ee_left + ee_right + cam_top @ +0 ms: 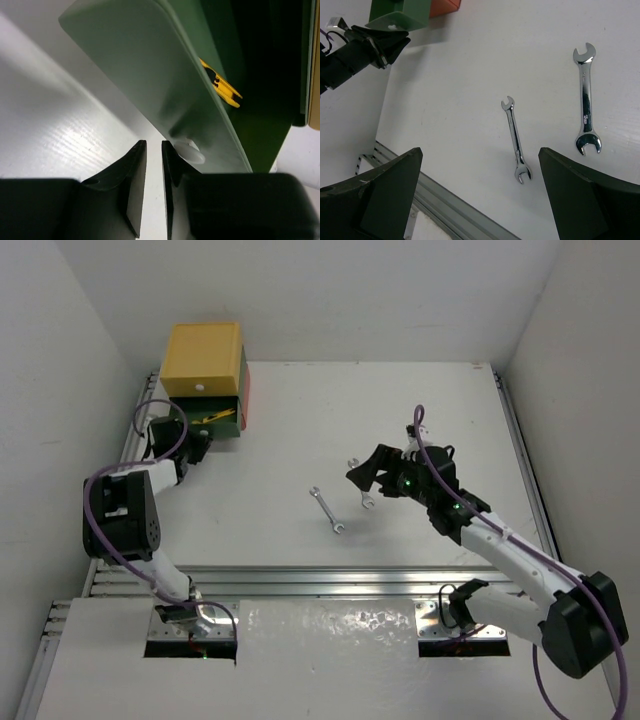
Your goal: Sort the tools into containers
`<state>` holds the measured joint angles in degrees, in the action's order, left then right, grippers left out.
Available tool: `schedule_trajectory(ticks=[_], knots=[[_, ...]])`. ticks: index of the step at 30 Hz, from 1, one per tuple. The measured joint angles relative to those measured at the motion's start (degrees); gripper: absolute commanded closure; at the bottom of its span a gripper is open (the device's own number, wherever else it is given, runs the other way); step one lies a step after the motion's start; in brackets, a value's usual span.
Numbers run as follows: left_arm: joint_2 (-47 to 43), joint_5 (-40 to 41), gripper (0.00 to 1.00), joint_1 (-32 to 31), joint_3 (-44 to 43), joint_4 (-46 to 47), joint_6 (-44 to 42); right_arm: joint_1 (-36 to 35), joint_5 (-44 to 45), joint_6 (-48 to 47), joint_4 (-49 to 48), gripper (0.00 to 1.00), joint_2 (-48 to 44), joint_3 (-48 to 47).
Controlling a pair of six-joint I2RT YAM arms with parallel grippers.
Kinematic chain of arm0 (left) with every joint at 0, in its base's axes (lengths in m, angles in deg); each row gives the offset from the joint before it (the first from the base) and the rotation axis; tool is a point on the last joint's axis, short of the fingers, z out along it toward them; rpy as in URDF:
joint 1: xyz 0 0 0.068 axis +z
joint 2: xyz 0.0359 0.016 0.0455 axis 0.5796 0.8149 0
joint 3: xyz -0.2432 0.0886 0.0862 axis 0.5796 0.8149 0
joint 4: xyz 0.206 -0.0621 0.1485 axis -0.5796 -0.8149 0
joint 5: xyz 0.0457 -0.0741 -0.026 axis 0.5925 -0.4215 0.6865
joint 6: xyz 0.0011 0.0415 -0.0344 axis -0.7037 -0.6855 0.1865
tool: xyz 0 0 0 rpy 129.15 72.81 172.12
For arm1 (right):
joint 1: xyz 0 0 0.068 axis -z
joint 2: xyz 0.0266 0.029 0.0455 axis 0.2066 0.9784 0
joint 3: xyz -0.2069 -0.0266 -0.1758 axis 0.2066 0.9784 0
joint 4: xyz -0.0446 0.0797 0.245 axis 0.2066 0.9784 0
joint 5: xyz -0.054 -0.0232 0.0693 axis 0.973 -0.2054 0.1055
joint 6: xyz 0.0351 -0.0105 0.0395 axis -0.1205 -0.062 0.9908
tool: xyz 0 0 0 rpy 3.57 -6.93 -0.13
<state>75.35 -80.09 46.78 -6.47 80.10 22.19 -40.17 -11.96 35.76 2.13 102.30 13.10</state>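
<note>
Three stacked drawers stand at the back left: yellow (203,355) on top, dark green (218,422) pulled out, red-orange (246,395) below. A yellow-black utility knife (221,86) lies in the green drawer (150,65). My left gripper (197,449) sits at the green drawer's front. Its fingers (154,147) are almost together and empty, just left of the white knob (191,152). Two silver wrenches (327,510) (360,486) lie mid-table. My right gripper (366,476) hovers over them, wide open and empty (480,160). Both wrenches show in the right wrist view, the small one (516,140) and the larger one (585,102).
An aluminium rail (330,580) runs along the table's near edge and shows in the right wrist view (445,210). White walls close in the table on the left, back and right. The left arm (355,50) and the green drawer (400,15) show at the right wrist view's top left.
</note>
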Motion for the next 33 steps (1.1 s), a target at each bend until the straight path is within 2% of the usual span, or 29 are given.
schedule_trajectory(ticks=[4,25,33], knots=[[3.1,-0.8,0.87,0.0,-1.4,2.5,0.2,0.0,-0.3,-0.6,-0.4,0.01,1.7,0.0],[16.0,-1.6,0.87,0.1,-13.4,10.2,0.2,0.0,-1.1,-3.3,-2.2,0.01,11.7,0.0],[17.0,-1.5,0.81,0.3,-13.6,11.4,0.1,0.4,-1.1,-4.0,-3.4,0.01,13.7,0.0]])
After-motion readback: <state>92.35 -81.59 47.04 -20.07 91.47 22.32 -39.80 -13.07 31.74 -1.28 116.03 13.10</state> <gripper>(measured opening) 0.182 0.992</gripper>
